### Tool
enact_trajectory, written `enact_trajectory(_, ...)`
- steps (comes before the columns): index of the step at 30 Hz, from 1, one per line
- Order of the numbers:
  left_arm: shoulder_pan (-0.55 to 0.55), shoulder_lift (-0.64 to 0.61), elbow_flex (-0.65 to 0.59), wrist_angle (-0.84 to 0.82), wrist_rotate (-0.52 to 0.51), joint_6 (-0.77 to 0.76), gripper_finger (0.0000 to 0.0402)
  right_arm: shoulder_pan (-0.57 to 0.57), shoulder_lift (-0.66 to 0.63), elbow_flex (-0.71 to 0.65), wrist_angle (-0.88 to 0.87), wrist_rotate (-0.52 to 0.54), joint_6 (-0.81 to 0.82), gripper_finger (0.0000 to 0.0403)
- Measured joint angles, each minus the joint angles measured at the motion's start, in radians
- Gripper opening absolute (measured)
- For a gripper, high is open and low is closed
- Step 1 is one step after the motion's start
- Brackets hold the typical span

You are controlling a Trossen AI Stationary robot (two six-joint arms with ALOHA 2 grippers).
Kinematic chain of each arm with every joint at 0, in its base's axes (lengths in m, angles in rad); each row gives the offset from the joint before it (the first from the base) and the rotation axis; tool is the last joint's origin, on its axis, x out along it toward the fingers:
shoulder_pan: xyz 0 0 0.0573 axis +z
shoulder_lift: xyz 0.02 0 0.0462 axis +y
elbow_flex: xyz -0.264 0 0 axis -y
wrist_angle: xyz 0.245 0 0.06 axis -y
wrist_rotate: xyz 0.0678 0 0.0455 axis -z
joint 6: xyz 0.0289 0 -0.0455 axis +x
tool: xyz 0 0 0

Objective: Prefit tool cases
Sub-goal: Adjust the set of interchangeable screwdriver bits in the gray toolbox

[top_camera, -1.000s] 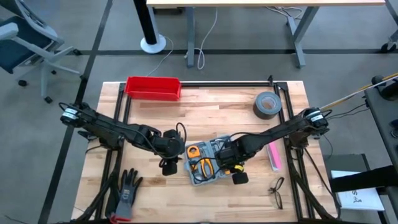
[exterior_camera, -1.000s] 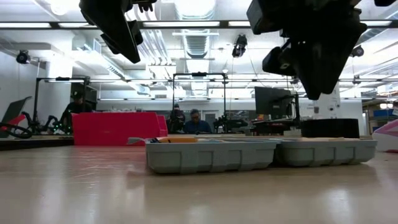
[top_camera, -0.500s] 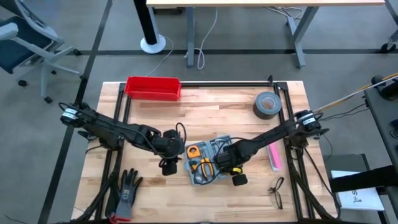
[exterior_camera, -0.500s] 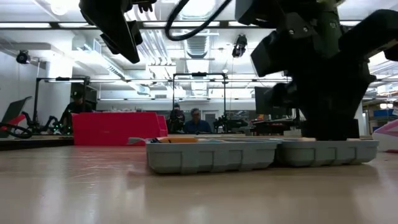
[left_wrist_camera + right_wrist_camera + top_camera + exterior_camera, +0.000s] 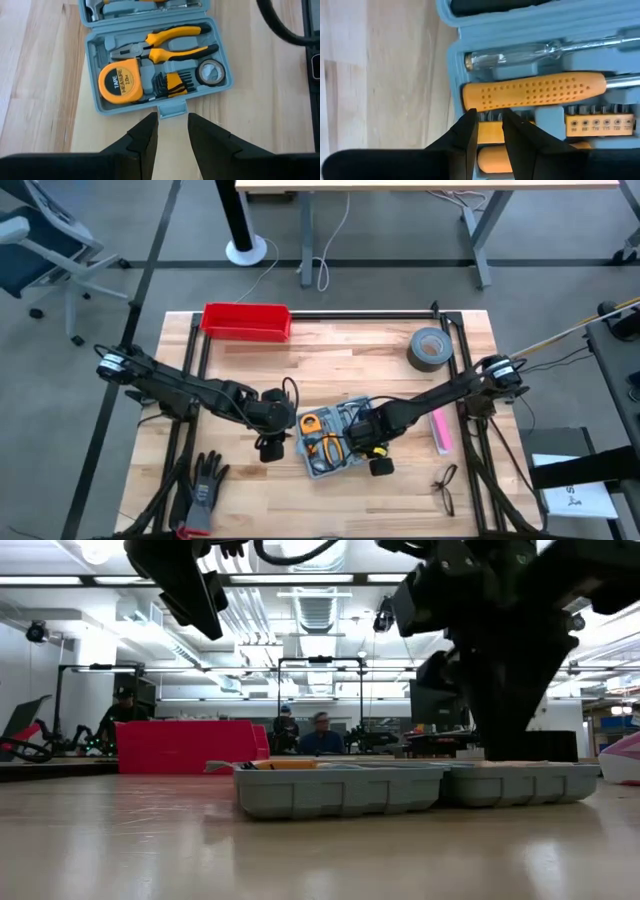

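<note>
The tool case (image 5: pixel 335 438) is found lying open on the counter (image 5: pixel 330 370), well apart from the red bin (image 5: pixel 246 321). The left hand (image 5: pixel 170 131) is held slightly spread just beside the case's latch tab. The right hand (image 5: pixel 489 125) is positioned slightly spread over the case's orange-handled screwdriver (image 5: pixel 532 91).

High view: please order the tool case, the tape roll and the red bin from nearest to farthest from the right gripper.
1. Tool case, directly under the right gripper.
2. Tape roll, toward the far right corner.
3. Red bin, at the far left edge.
</note>
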Motion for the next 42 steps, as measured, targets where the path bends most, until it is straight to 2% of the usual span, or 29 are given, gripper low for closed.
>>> enact_trajectory(10,-0.01,0.0,-0.005,0.045,-0.006,-0.007,0.0114,0.006,-0.016,0.008,-0.02,-0.005,0.012,0.0057)
enact_trajectory(16,-0.018,0.0,-0.03,0.1,-0.008,-0.013,0.0114,0.006,-0.057,0.008,-0.059,0.013,0.017,0.0066)
enact_trajectory(26,-0.027,0.0,-0.057,0.13,-0.009,-0.052,0.0114,0.012,-0.017,-0.008,-0.056,0.006,0.003,0.0066)
enact_trajectory(34,-0.039,0.0,-0.057,0.129,-0.011,-0.052,0.0114,0.008,0.018,-0.149,0.095,-0.02,-0.017,0.0054)
enact_trajectory(42,-0.041,0.0,-0.057,0.13,-0.011,-0.053,0.0114,0.006,-0.009,-0.089,0.035,0.005,0.019,0.0062)
